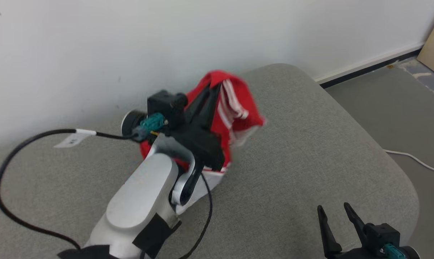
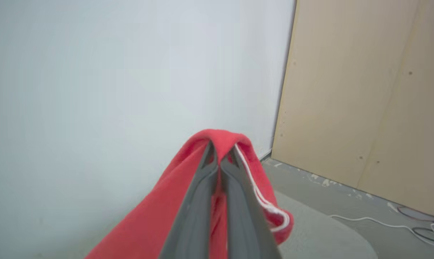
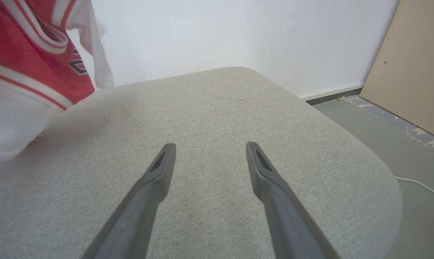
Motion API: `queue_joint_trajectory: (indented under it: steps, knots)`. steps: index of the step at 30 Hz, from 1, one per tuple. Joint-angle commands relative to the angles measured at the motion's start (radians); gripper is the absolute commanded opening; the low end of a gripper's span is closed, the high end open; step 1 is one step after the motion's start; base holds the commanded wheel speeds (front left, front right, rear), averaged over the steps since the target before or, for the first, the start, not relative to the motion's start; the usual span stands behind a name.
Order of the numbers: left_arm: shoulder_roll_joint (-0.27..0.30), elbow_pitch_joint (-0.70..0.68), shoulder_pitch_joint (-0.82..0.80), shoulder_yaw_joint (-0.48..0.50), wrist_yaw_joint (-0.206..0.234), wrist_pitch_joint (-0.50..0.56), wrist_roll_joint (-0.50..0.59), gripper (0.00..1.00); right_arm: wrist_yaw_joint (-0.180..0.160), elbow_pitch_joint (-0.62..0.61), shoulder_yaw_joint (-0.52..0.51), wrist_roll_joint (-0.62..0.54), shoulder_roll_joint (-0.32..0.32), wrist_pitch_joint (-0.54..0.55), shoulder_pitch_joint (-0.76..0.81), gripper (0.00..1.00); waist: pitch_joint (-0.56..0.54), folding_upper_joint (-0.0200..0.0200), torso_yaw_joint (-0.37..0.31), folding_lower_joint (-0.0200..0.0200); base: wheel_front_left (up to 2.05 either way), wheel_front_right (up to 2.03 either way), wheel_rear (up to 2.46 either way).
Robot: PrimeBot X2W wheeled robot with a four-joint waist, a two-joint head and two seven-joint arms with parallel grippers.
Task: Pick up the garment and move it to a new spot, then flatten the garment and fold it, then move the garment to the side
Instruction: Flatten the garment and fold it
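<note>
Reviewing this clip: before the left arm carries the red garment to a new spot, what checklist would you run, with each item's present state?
1. Left gripper shut on the garment: ok, fabric drapes over both fingers.
2. Garment hanging clear of the cushion: cannot tell, its lower white edge hangs close to the surface.
3. Right gripper open and empty: ok.
4. Right gripper apart from the garment: ok.
5. Bare cushion available as a landing spot: ok.
6. Garment flat: not ok, bunched.
</note>
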Motion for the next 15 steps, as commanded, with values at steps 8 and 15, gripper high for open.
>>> queue_joint_trajectory:
  steps: [8, 15]
  knots:
    - [0.029, -0.096, -0.012, -0.004, 0.140, -0.024, -0.186, 0.00, 0.001, -0.007, -0.013, 0.010, -0.001, -0.002, 0.019, 1.00, -0.020, -0.0001, 0.100, 0.0000, 0.00, 0.00, 0.00]
    - [0.096, 0.274, 0.180, 0.026, 0.157, 0.057, -0.274, 1.00, 0.001, -0.010, 0.006, 0.015, -0.001, 0.007, 0.005, 1.00, -0.004, -0.0001, 0.184, 0.0000, 0.00, 0.00, 0.00]
